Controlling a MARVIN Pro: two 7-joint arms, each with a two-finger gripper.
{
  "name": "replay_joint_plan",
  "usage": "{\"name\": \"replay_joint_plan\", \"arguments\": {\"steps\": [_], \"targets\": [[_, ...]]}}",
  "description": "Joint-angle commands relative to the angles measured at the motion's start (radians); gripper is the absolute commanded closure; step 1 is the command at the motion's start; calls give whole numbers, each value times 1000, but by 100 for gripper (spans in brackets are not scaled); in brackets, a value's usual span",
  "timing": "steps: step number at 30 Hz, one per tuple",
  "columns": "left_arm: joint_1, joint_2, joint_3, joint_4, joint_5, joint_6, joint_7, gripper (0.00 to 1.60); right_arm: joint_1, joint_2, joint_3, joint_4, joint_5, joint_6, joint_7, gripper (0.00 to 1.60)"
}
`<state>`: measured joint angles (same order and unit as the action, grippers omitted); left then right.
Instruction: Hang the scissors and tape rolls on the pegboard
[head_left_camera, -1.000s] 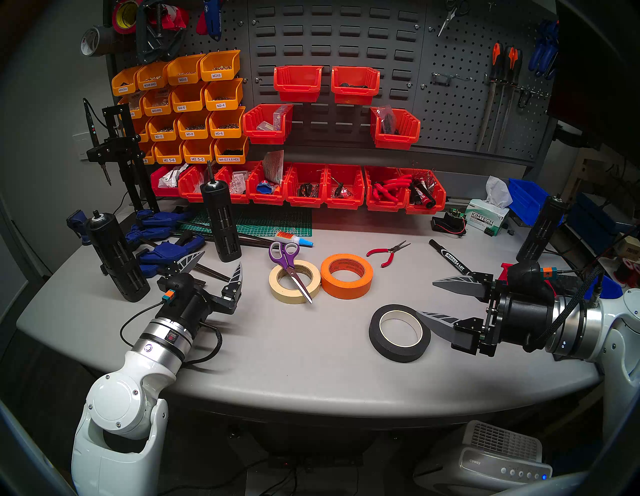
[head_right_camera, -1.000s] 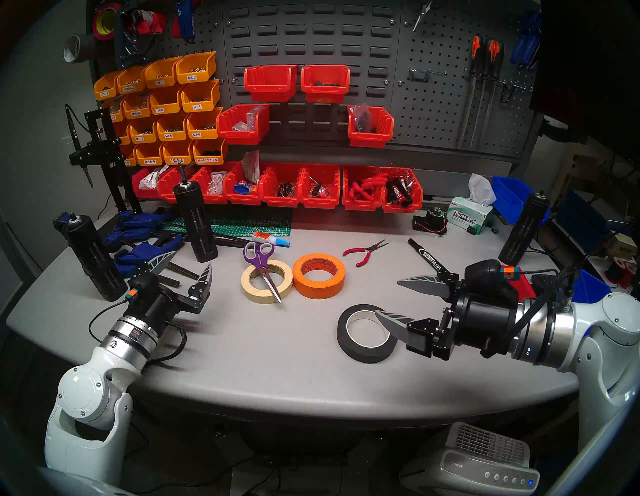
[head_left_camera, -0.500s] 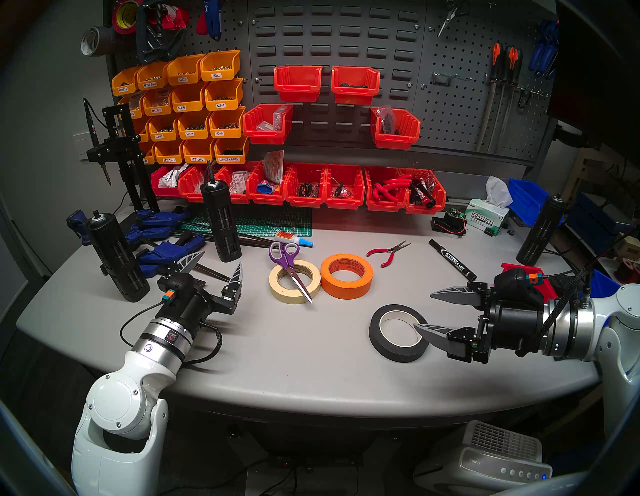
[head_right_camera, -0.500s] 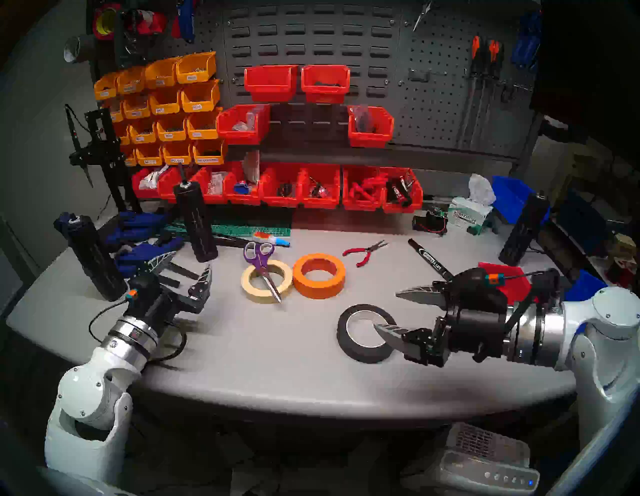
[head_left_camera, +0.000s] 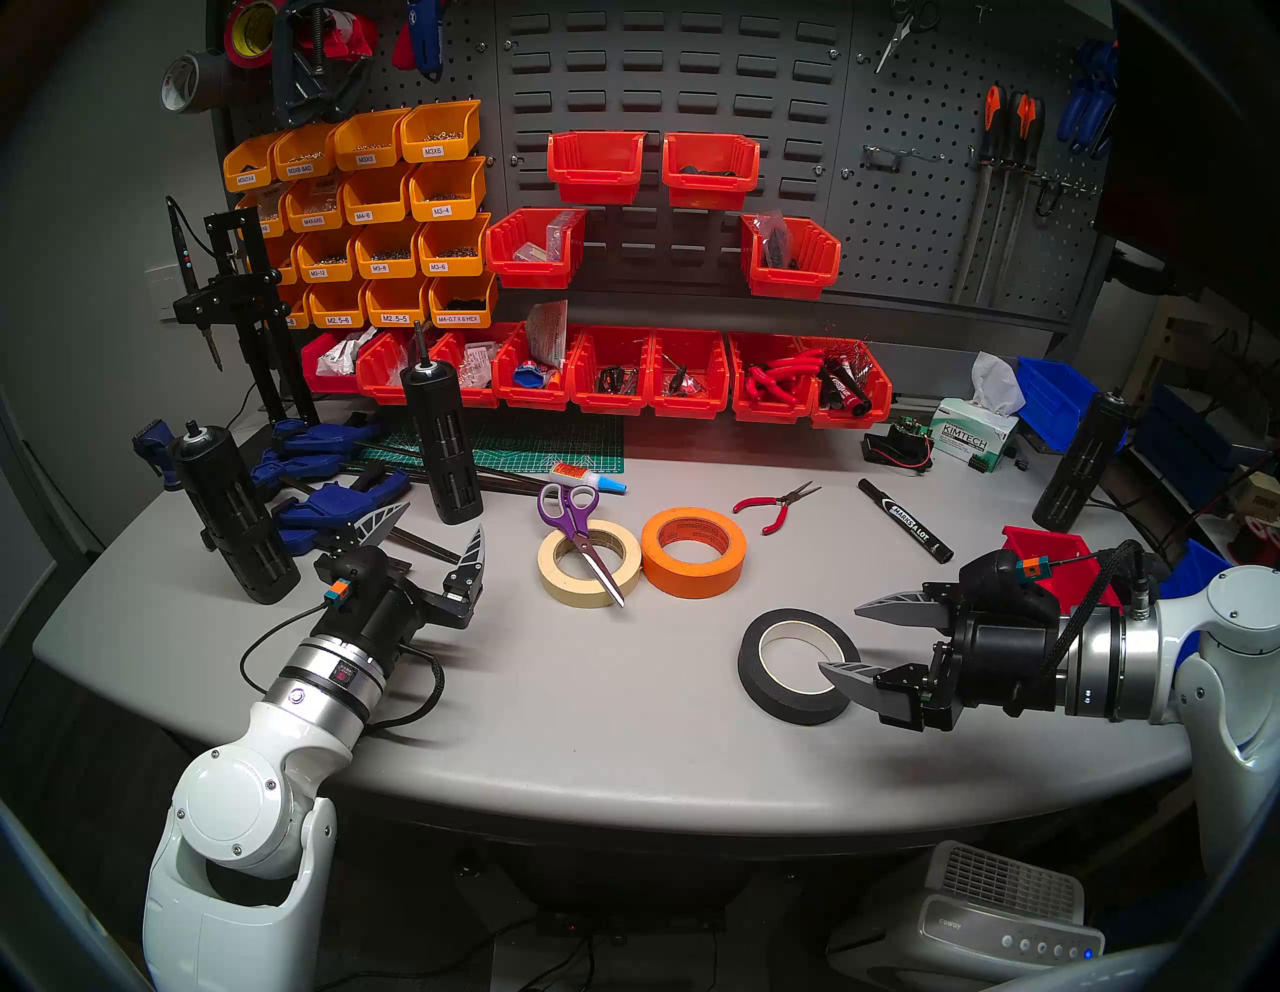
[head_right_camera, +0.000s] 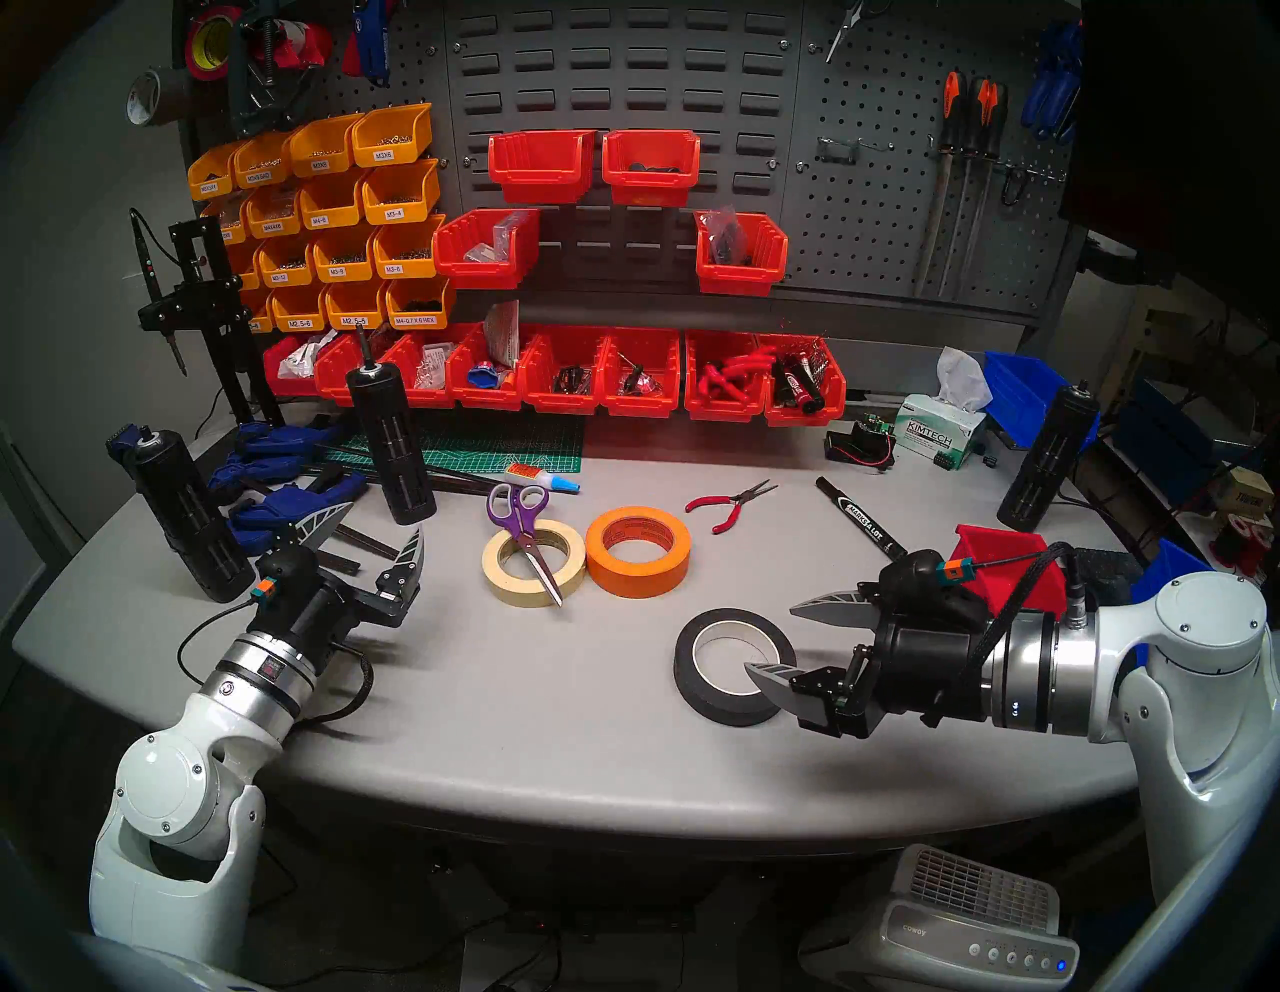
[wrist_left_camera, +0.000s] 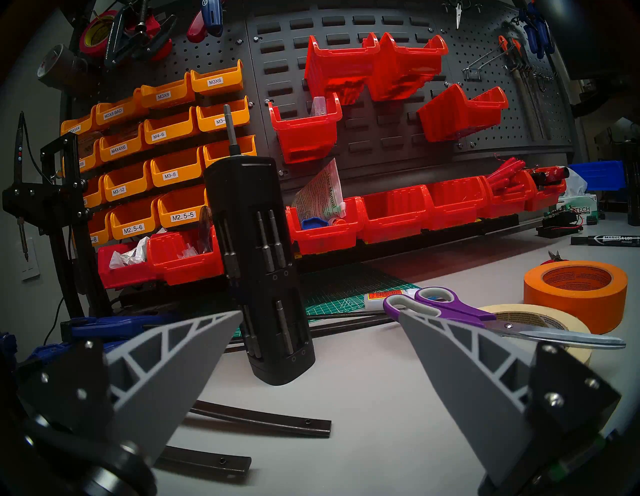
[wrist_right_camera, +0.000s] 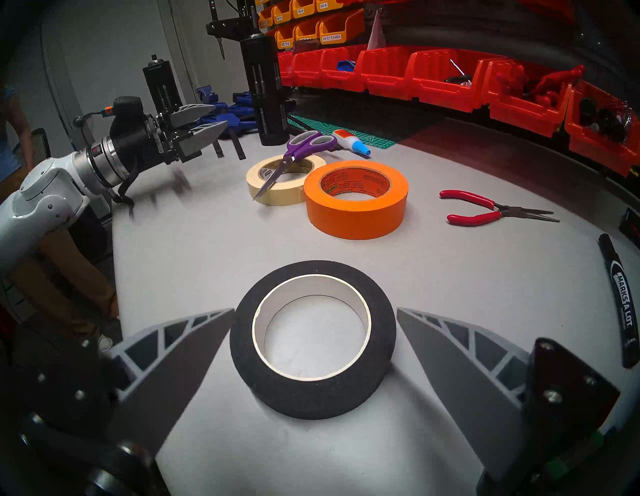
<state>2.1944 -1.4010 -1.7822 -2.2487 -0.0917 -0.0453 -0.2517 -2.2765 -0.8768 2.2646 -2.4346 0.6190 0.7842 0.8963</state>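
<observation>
Right pincer (head_left_camera: 838, 637), jaws spread wide and empty, at the right of the head view; the black tape roll (head_left_camera: 798, 665) lies flat on the bench (head_left_camera: 623, 727) directly ahead of it, its hole facing up; in the right wrist view the roll sits low at centre between the two fingertips (wrist_right_camera: 207, 322), neither touching; left pincer (head_left_camera: 443, 533), also open and empty, stands well apart at the left, nearer the scissors (head_left_camera: 578, 530) resting across the beige roll (head_left_camera: 589, 564); pegboard (head_left_camera: 921, 228) at the upper right.
</observation>
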Motion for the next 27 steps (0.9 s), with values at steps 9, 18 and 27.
{"name": "replay_joint_plan", "arguments": {"steps": [9,18,27], "targets": [[-1,0,2,-13,0,-5,-1,0,118,140,-49,28,6,75,-32,0],[-1,0,2,-13,0,-5,-1,0,163,178,-96,54,4,77,-55,0],[-1,0,2,-13,0,-5,-1,0,198,220,-159,68,-7,79,-80,0]]}}
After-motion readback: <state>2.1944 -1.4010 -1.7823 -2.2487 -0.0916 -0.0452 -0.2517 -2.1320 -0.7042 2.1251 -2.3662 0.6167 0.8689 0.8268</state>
